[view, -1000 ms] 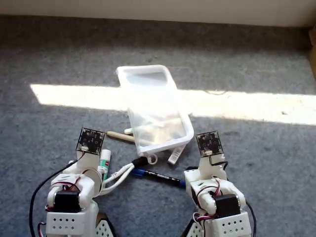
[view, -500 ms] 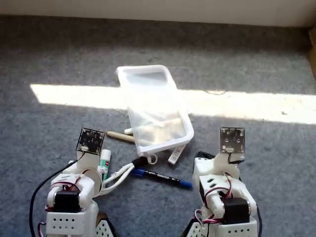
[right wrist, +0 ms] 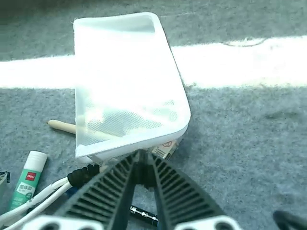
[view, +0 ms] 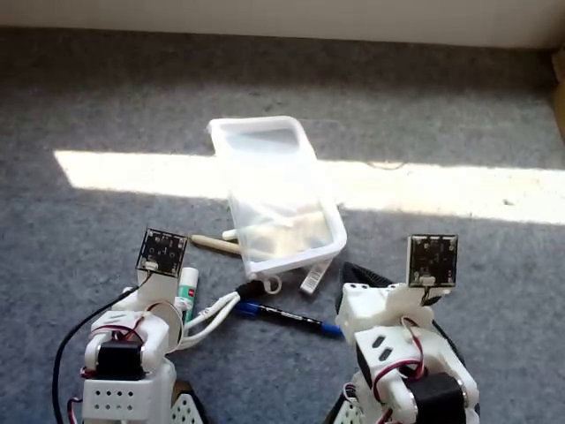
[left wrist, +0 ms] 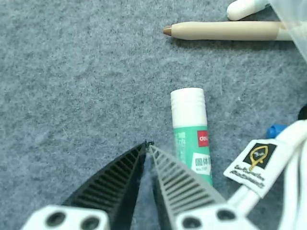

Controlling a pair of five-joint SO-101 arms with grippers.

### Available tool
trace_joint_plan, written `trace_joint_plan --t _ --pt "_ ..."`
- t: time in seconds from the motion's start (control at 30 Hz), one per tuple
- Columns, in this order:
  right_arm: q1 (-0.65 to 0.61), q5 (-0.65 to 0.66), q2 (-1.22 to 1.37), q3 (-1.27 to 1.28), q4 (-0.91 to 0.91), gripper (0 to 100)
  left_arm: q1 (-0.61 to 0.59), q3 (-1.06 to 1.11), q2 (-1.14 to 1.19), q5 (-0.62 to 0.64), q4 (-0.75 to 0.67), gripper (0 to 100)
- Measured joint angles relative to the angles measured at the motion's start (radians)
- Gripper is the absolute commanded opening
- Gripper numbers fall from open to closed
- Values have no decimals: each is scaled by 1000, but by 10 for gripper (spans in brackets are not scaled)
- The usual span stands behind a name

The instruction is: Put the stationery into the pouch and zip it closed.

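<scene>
The white mesh pouch (view: 275, 196) lies on the grey carpet ahead of both arms, its zipper pull (view: 272, 284) at the near end. A beige pen (view: 214, 243) sticks out beside its near left corner. A green glue stick (left wrist: 190, 134) lies just beside my left gripper (left wrist: 147, 143), which is shut and empty over the carpet. A blue-capped black pen (view: 287, 316) lies between the arms. My right gripper (right wrist: 142, 154) is shut and empty, held above the carpet just off the near right corner of the pouch (right wrist: 125, 81).
A white cable (view: 212, 316) with a black plug and a paper tag (left wrist: 253, 160) curls by the left arm, next to the glue stick (right wrist: 29, 179). A bright sunlit band (view: 459, 190) crosses the carpet. A pale wall base (view: 353, 18) runs along the far edge.
The right arm has risen. The left arm and the stationery have not moved.
</scene>
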Motion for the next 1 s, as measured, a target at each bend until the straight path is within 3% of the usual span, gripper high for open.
trace_joint_plan --t 0.23,0.4,0.73,1.0 --pt "-98 -23 354 -173 -9 5 0 0 0 0 0 8" --pt "-155 -26 425 -193 -157 5 0 0 0 0 0 8" --pt "-405 -272 569 -100 -272 119 0 0 0 0 0 8" --pt "-482 -330 744 -100 -442 119 0 0 0 0 0 8"
